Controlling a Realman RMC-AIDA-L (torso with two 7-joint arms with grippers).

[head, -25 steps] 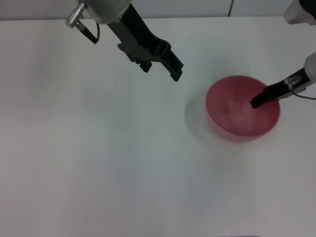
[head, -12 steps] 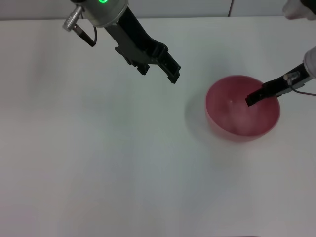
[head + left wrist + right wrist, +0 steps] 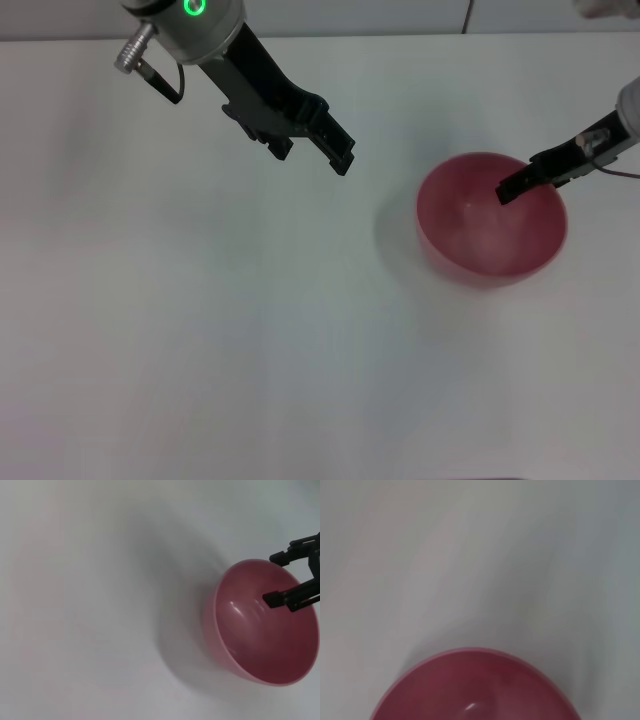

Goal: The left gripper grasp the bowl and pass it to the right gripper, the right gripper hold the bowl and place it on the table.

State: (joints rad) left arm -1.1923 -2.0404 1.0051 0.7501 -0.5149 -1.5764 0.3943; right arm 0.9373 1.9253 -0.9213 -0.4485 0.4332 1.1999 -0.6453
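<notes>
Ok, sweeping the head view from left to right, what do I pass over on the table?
Left gripper, hanging over bare table → bowl, standing on the table → right gripper, its tip above the bowl's far right rim, its arm running off to the right.

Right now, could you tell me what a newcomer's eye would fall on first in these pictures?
The pink-red bowl stands out most, sitting upright on the white table toward the robot's right. The right tool, slim and black, hangs over the bowl's far rim, one finger inside and one outside, not clamped on it. The left tool, on the green-ringed arm, hovers apart from the bowl over the far middle of the table.
</notes>
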